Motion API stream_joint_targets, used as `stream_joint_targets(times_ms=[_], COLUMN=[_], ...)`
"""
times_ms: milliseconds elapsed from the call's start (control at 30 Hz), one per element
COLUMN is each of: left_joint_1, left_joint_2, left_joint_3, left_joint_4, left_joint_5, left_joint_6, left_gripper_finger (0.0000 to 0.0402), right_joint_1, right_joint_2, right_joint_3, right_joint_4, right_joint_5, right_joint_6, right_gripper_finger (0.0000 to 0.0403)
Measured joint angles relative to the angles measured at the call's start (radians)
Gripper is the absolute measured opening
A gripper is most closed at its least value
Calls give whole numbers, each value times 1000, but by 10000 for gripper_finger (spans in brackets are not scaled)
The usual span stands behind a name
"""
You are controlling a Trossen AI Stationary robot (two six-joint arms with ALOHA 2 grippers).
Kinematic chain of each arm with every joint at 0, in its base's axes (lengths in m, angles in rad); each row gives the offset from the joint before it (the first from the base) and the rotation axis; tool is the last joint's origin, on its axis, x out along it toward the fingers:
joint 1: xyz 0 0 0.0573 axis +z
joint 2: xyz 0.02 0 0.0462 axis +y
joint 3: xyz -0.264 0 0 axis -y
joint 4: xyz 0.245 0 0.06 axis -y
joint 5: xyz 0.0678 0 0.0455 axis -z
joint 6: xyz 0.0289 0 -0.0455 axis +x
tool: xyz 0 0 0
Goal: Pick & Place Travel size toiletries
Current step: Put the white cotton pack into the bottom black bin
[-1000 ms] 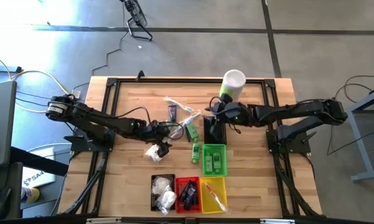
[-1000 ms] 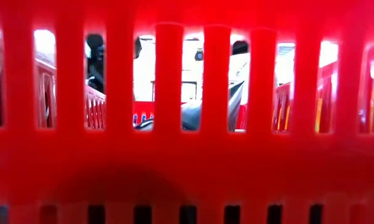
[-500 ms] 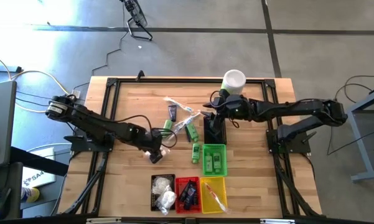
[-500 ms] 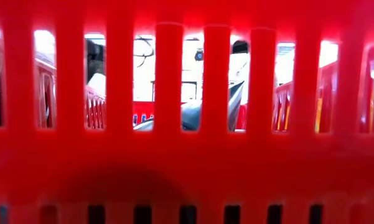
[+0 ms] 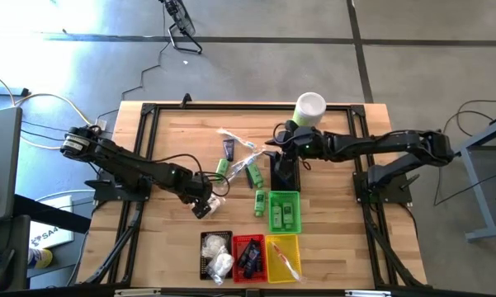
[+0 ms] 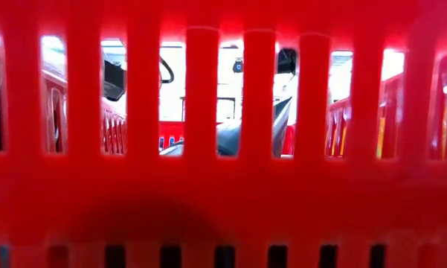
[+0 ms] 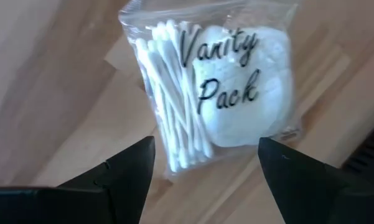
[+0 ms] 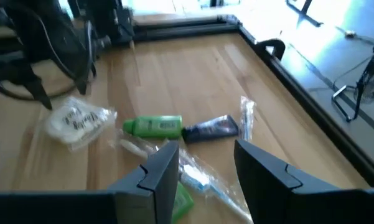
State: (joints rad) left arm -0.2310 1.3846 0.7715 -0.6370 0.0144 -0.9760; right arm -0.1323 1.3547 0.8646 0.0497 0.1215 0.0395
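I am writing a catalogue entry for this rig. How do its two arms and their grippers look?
Both arms are dark, slim and jointed, with black cables looped along them. The left gripper and right gripper each end in two flat, wedge-shaped black fingers. No markings show.

Before my matt black plastic fingers (image 7: 118,171): glossy, crinkled clear-plastic "Vanity Pack" pouch (image 7: 218,87) on the smooth, pale butcher-block wooden tabletop (image 7: 43,81).
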Motion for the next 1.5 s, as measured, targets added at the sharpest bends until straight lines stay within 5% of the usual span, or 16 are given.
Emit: stream_joint_targets(times_ms=[433,833,1233,1500], left_joint_1=[2,2,2,2], left_joint_2=[0,-3,-2,0], left_joint_3=[0,-144,-151,-153], left_joint_4=[-26,168,191,190], left_joint_5=[-33,-28,-28,-36], left_joint_6=[29,2,22,28], left_gripper_finger=[277,277,277,211], right_joint_1=[1,1,1,1], right_joint_2=[10,10,9,9], right_joint_3=[-1,-1,-1,-1], right_joint_4=[23,23,23,22], right_joint_5=[-23,-25,-25,-25], right_joint_6=[-41,-44,-44,-44], right_gripper_finger=[148,148,148,148])
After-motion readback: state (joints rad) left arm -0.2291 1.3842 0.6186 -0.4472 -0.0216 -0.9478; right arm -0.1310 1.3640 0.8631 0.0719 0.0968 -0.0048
